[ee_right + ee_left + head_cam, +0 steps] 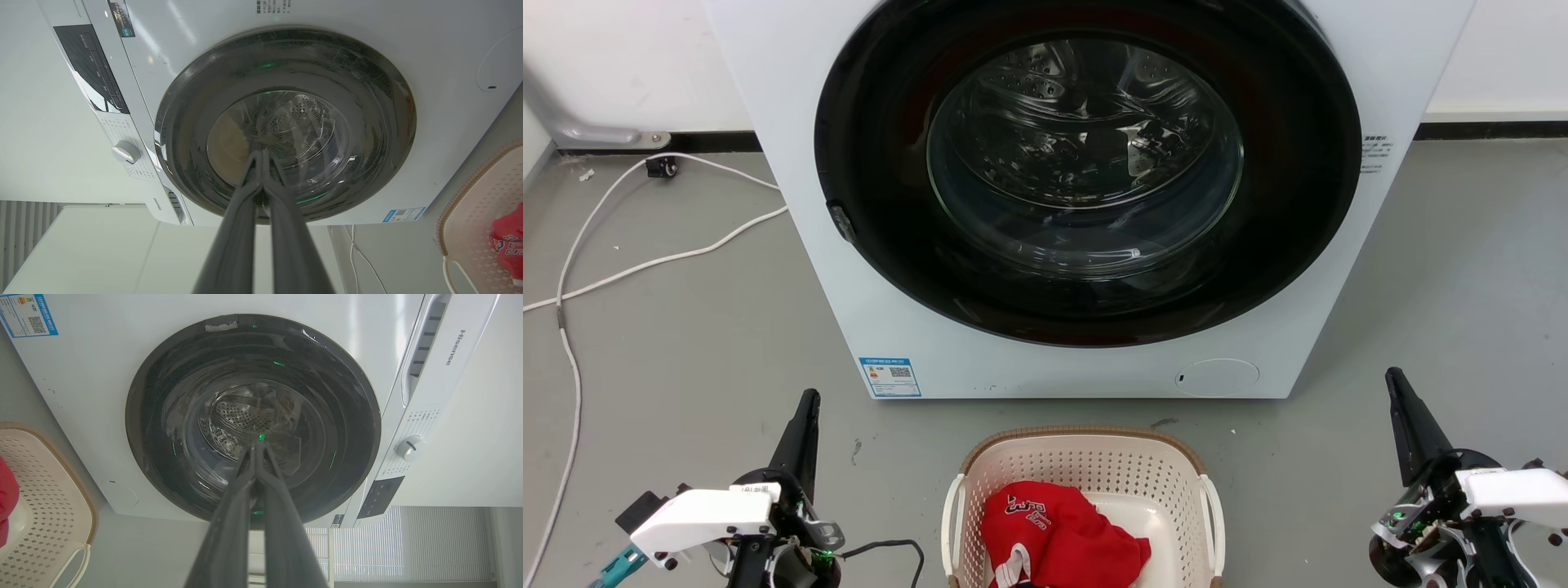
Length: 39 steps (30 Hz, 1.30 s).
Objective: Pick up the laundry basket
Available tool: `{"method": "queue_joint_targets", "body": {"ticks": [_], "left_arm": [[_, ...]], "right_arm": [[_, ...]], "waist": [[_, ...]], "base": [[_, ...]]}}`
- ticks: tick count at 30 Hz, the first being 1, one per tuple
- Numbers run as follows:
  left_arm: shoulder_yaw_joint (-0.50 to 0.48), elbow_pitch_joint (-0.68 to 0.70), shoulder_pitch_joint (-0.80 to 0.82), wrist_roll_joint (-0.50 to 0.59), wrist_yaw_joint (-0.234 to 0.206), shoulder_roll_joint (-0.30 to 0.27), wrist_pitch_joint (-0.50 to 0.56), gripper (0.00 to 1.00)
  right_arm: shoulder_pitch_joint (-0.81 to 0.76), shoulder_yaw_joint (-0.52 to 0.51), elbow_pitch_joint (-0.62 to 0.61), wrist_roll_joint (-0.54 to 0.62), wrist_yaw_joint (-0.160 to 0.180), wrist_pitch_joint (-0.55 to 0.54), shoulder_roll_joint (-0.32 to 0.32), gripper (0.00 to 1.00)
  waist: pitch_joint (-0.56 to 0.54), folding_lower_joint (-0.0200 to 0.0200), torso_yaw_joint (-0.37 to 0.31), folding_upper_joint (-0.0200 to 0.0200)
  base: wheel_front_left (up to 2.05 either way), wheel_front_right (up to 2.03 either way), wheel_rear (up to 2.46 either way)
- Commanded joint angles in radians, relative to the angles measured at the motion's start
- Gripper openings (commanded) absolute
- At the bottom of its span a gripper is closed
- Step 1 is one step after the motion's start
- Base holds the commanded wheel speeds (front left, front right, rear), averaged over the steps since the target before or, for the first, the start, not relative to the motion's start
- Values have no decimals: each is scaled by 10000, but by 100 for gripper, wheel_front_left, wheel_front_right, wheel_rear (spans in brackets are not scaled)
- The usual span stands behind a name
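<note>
The laundry basket sits on the grey floor at the near centre of the head view, just in front of the washing machine and apart from it. A red garment lies inside. It lies between the two arms. The left gripper stands to its left and the right gripper to its right, both pointing toward the far side. Each wrist view shows that arm's fingers pressed together at the tips, holding nothing.

The white handles face outward, one on the left and one on the right, so each arm has its own handle to reach inward for. The left gripper looks slightly nearer. The basket's near end is cut off, so its long axis cannot be told.

Bare floor lies on both flanks. A white cable lies well off to the far left, and the machine's front panel limits room on the far side.
</note>
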<state>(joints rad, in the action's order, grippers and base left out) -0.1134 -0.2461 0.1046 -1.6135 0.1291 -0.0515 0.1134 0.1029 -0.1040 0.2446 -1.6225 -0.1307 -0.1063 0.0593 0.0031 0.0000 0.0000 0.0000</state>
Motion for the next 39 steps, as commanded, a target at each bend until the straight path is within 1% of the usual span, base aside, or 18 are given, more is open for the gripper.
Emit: {"method": "queue_joint_targets", "body": {"ticks": [1,30,31,35,39], "left_arm": [[-34,-7,94,10,39,13,43,0],[-39,-6,94,15,39,15,40,0],[-4,1,1,1,0,4,10,100],[38,-307,-272,6,-13,46,-6,100],[83,-180,-365,115,-12,47,-197,100]], "right_arm": [[99,-15,10,34,0,-32,-30,0],[104,-50,12,62,0,-48,-57,0],[2,-36,1,31,0,-41,-21,100],[-287,-6,293,36,2,-30,-56,100],[-378,127,186,142,2,160,-62,100]], "waist": [[0,0,0,0],[0,0,0,0],[0,0,0,0],[0,0,0,0],[4,0,-1,0]], "base": [[0,0,0],[0,0,0],[0,0,0],[0,0,0],[0,0,0]]}}
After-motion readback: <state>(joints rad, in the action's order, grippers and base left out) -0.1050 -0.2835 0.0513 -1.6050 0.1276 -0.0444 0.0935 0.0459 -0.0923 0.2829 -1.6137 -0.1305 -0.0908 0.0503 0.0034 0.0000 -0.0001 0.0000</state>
